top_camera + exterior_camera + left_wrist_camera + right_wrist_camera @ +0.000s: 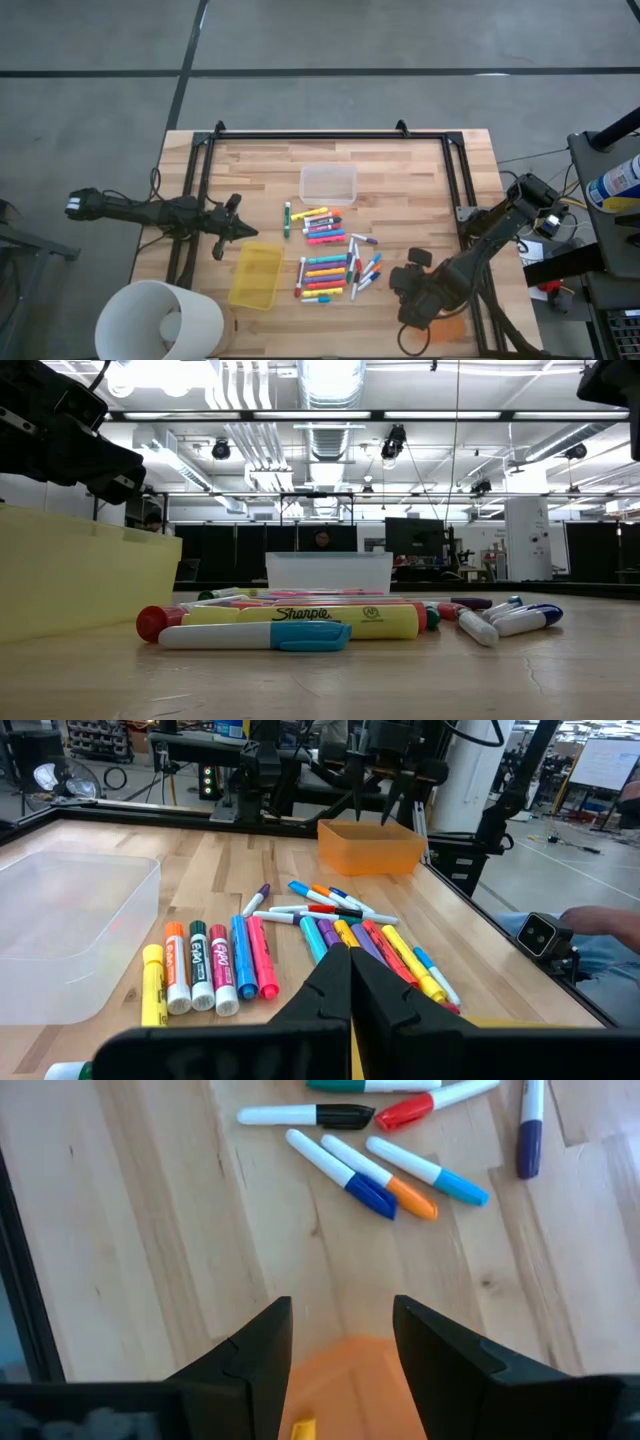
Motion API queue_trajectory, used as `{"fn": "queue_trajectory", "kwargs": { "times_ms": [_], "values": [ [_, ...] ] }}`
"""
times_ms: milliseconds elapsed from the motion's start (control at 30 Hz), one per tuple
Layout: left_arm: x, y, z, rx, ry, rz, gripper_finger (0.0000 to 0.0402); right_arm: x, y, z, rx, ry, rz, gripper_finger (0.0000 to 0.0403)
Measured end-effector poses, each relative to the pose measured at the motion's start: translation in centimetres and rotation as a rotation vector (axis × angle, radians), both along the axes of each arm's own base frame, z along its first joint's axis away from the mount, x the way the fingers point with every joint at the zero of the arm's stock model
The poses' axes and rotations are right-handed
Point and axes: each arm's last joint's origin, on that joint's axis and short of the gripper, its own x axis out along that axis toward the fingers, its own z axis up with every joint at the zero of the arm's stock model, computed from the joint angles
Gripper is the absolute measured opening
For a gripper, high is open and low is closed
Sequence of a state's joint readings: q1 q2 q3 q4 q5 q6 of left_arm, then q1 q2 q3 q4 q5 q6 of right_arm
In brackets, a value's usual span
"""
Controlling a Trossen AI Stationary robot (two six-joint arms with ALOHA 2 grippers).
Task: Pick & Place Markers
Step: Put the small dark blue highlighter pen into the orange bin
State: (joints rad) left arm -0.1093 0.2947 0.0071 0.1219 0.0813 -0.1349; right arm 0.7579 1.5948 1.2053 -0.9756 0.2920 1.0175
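Note:
Many markers [330, 255] lie flat in loose rows on the middle of the wooden table. They also show in the left wrist view [300, 940] and the low view [300, 622]. My right gripper [415, 290] hangs above the orange bin [448, 325] near the table's near right corner. It points steeply down and is open [340, 1340], with nothing between its fingers. A small yellow piece [303, 1428] shows inside the orange bin [350, 1380]. My left gripper [235, 230] waits left of the markers, level and shut [350, 985].
A clear bin [328, 184] stands behind the markers and a yellow bin [256, 275] to their near left. Black frame rails [330, 135] run along the table's far, left and right sides. A white round tub [160, 320] sits at the near left corner.

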Motion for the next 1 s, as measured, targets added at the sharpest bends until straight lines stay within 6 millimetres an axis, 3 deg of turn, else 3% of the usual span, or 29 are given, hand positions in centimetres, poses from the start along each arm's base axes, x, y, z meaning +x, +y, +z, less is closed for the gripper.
{"fn": "queue_trajectory", "kwargs": {
  "times_ms": [600,1000],
  "values": [
    [0.0,0.0,0.0,0.000,0.000,0.000,0.0000,1.5,0.3,0.3,-0.028,-0.150,0.103,0.0166],
    [0.0,0.0,0.0,0.000,-0.001,0.000,0.0000,3.0,-0.9,-0.5,-0.085,-0.224,0.155,0.0166]
  ]
}}
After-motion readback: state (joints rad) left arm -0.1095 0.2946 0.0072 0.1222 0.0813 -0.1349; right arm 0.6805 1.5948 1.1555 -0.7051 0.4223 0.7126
